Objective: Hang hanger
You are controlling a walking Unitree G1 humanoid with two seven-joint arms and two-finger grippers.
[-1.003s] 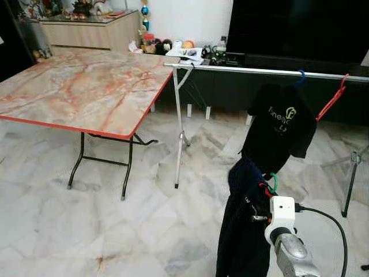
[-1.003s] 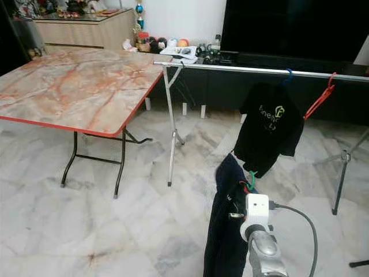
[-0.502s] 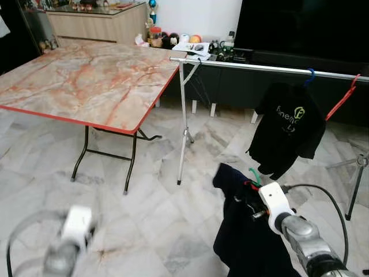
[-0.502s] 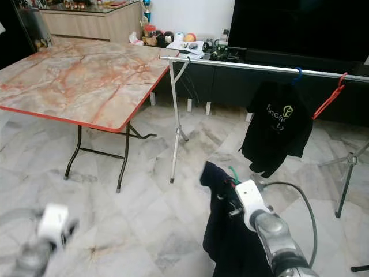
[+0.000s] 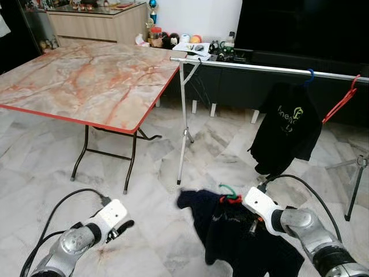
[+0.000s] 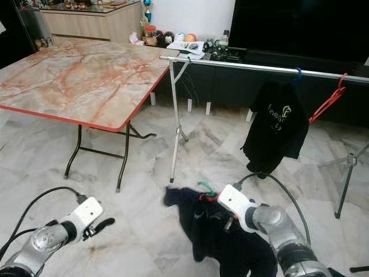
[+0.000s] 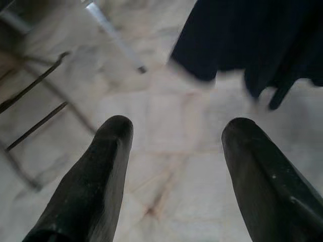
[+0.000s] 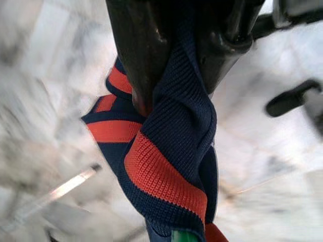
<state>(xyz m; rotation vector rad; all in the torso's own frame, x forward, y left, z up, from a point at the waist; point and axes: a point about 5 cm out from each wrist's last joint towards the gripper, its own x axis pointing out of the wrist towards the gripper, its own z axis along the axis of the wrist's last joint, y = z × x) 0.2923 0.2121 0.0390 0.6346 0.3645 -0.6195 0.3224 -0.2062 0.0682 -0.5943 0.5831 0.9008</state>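
Where marble floor [image 5: 52, 190] spreads, folding table [image 5: 86, 81], clothes rail [image 5: 271, 69]

This is a home living room. A large dark television [image 5: 305, 26] stands on a low black cabinet [image 5: 242, 86], a wooden sideboard [image 5: 95, 23] lines the white wall, a folding marble-patterned table [image 5: 86, 81] sits on a polished marble tile floor [image 5: 34, 179], and a clothes rail [image 5: 259, 68] holds a black T-shirt [image 5: 285, 135].

Black T-shirt [image 5: 285, 130] on the rail: pale green lettering beside a small house-shaped logo, too small and creased to read. No other legible text, labels or numbers.
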